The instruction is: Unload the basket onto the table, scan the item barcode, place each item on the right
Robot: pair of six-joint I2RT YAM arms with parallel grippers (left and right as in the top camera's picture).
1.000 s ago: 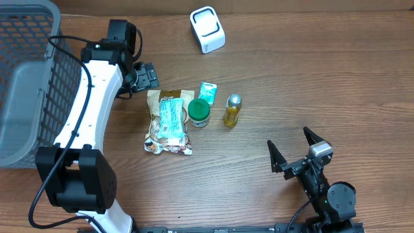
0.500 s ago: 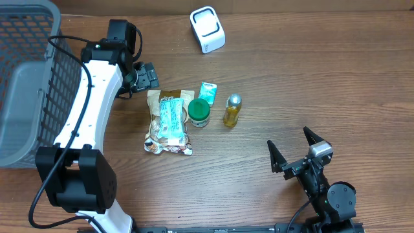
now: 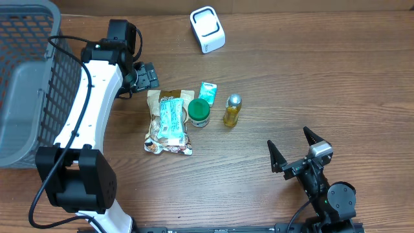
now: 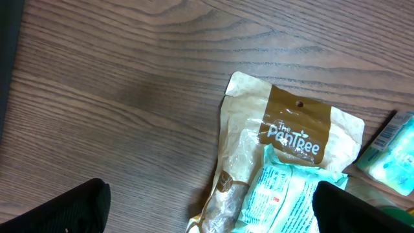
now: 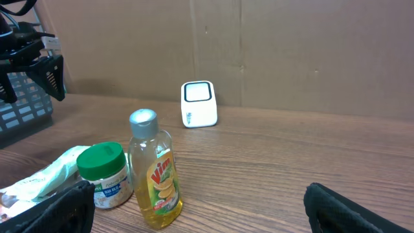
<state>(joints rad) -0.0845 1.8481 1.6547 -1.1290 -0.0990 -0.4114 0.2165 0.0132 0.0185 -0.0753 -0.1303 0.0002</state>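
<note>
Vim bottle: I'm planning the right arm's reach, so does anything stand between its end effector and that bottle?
Nothing visible does. Only bare table lies between the open right end effector and the Vim bottle; the green-lidded jar stands on the bottle's far side.

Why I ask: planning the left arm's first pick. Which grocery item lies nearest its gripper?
The tan-and-brown snack pouch: its top edge lies right by the left gripper, while the green-lidded jar, small teal packet and yellow soap bottle sit farther right.
</note>
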